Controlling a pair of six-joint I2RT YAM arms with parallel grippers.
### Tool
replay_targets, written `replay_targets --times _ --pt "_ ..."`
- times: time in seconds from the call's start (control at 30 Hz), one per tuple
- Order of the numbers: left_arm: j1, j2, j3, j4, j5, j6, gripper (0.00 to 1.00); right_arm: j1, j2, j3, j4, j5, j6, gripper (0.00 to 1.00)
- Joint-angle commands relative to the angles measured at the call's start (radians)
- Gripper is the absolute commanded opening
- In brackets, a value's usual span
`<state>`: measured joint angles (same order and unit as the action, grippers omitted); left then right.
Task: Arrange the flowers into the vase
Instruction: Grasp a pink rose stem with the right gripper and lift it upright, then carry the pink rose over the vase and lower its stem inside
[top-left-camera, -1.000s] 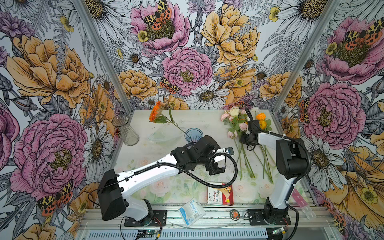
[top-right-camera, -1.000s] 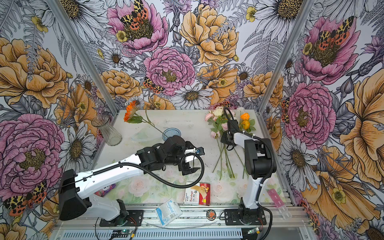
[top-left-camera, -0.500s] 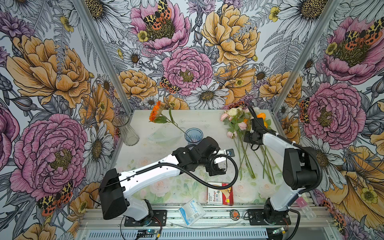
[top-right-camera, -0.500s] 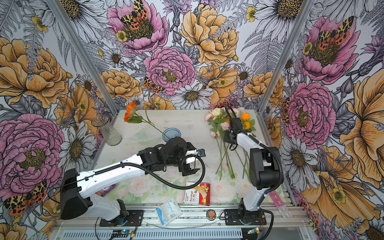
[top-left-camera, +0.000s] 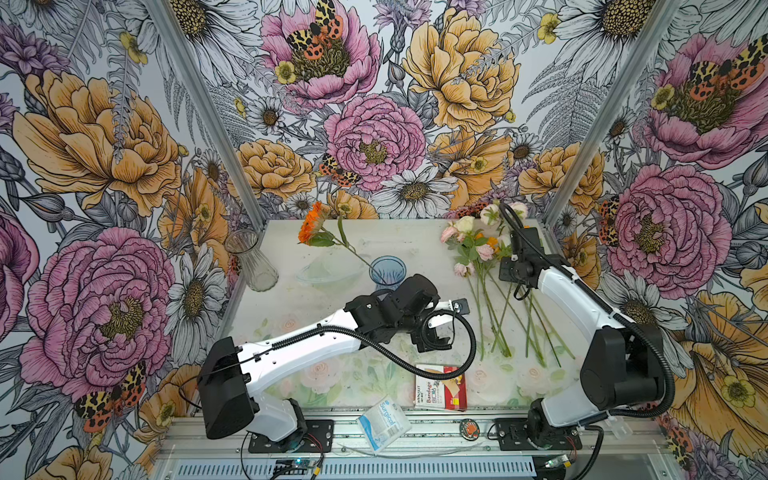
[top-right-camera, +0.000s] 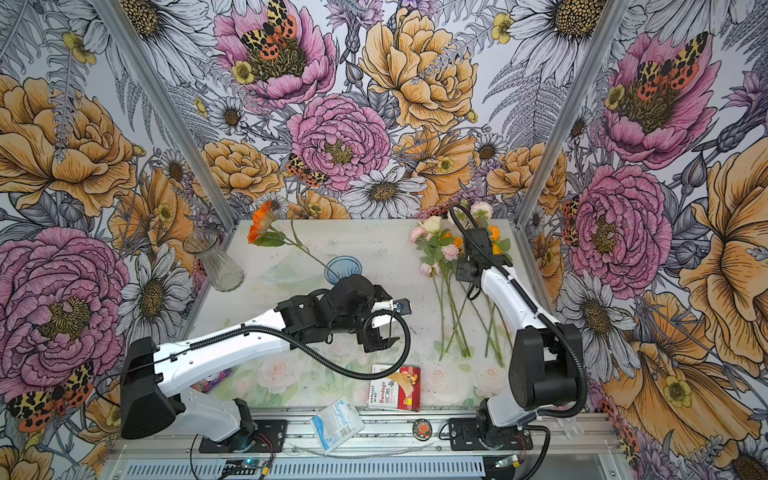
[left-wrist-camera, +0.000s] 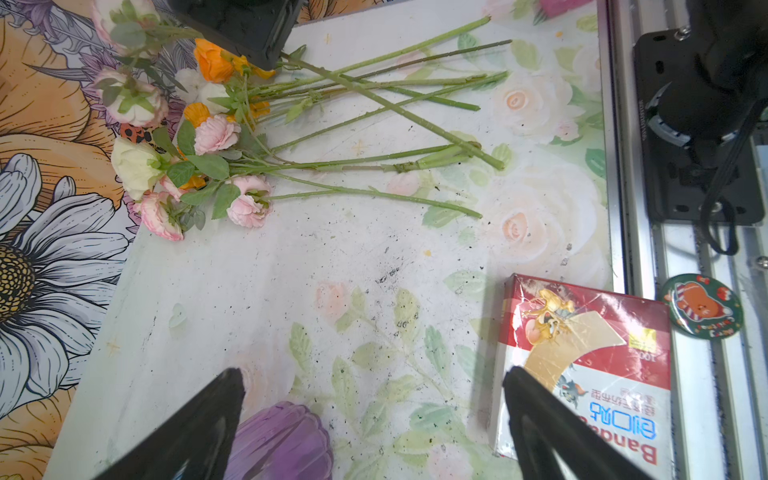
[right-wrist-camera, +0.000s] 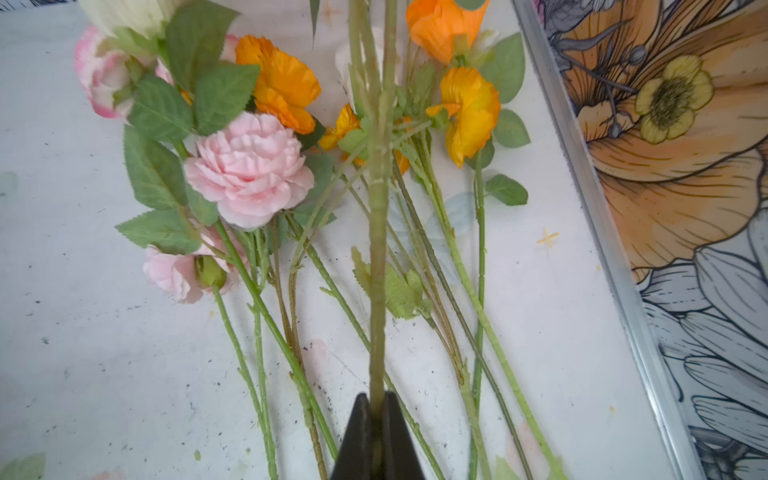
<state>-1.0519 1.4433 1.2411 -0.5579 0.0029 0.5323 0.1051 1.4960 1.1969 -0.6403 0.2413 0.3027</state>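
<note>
My right hand (right-wrist-camera: 376, 401) pinches one green stem (right-wrist-camera: 378, 249) over the flowers (top-left-camera: 478, 257), which lie heaped on the tabletop (top-left-camera: 415, 245), far right — heads toward the back wall. The left hand (left-wrist-camera: 372, 372) is spread wide, holding nothing, near the bandage box (left-wrist-camera: 582, 353); one orange flower (top-left-camera: 310, 226) leans in the blue vase (top-left-camera: 386, 270).

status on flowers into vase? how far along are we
Done: one orange flower has its stem in the blue vase.
In hand: the right gripper, jaws shut on one green stem above the pile.
To do: the other flowers lie on the table. The clear vase holds none. The left gripper is open, holding nothing.
</note>
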Motion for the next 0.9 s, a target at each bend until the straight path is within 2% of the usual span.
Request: replay_targets --times 0.0,0.13,0.23,0.37,0.5,0.7,0.87 --pt "-0.010 -0.012 0.002 -0.001 -0.026 0.012 0.99 0.044 -0.105 0.057 0.017 0.079 -0.039 0.00" --pt "-0.004 -0.032 0.007 0.000 -0.023 0.001 0.99 0.106 -0.199 0.072 0.065 0.085 -0.096 0.00" --pt "0.005 -0.066 0.012 -0.002 -0.012 -0.008 0.99 0.142 -0.282 0.048 0.167 -0.003 -0.100 0.00" --pt "0.031 -0.135 0.015 -0.002 -0.020 -0.011 0.99 0.184 -0.366 -0.034 0.400 -0.141 -0.066 0.00" --pt "0.087 -0.191 0.020 -0.002 0.005 -0.021 0.99 0.273 -0.401 -0.097 0.635 -0.121 -0.071 0.00" --pt "0.209 -0.280 0.019 0.016 0.087 -0.039 0.99 0.394 -0.334 -0.093 0.923 -0.063 -0.110 0.00" --pt "0.314 -0.339 -0.015 0.064 0.211 -0.048 0.99 0.492 -0.216 0.050 0.968 -0.022 -0.175 0.00"
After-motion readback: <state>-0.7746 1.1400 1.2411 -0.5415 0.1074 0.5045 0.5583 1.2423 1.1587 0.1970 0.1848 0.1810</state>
